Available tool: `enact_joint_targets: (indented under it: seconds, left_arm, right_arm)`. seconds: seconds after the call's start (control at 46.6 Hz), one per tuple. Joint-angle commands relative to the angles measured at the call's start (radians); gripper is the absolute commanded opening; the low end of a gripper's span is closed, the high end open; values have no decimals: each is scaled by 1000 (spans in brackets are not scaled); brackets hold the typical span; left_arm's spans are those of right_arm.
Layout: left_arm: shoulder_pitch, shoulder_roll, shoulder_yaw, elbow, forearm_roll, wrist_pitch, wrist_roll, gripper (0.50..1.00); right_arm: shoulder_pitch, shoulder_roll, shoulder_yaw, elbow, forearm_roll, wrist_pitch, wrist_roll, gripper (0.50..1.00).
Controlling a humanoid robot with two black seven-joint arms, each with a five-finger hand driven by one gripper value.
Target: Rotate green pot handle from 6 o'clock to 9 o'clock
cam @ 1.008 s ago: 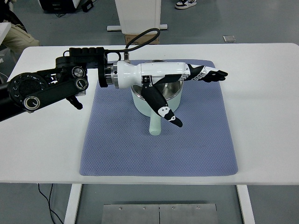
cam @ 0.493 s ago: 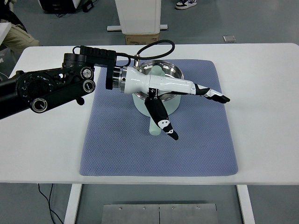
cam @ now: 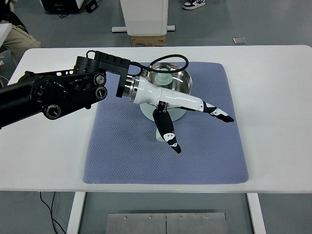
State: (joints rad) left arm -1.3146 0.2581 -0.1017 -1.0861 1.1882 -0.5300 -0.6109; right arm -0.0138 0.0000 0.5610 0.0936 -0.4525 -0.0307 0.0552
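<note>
On the blue mat (cam: 122, 156), the green pot (cam: 168, 83) handle (cam: 161, 135) points toward six o'clock; left hand (cam: 183, 109) fingers (cam: 219, 114) spread, empty.

Camera inventory, as I see it from the remote station: one view only, top view. It sits on the robot's own side and looks down steeply onto the white bench (cam: 273, 97), facing away from the robot toward the far floor. Range is moderate: the whole bench top fits across the frame, with its near edge, legs and a floor plate showing at the bottom, and grey floor beyond the far edge. The blue mat (cam: 204, 146) lies about centre frame. The left arm (cam: 53, 92) enters from the picture's left edge. I have no second view, so no overlap to list.
</note>
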Motion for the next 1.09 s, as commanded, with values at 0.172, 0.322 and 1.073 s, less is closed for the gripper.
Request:
enact_joint_targets:
  seconds: [0.172, 0.322, 1.073]
  left_arm:
    - [2, -36, 17, 25, 68, -5, 0, 1000]
    - [2, -56, 36, 55, 79, -5, 0, 1000]
    - [5, -109, 71, 101, 306, -4, 0, 1000]
  right_arm:
    - [0, 0, -1, 0, 0, 0, 0, 1000]
    - [0, 0, 0, 0, 0, 0, 0, 1000]
    - [0, 0, 0, 0, 0, 0, 0, 1000]
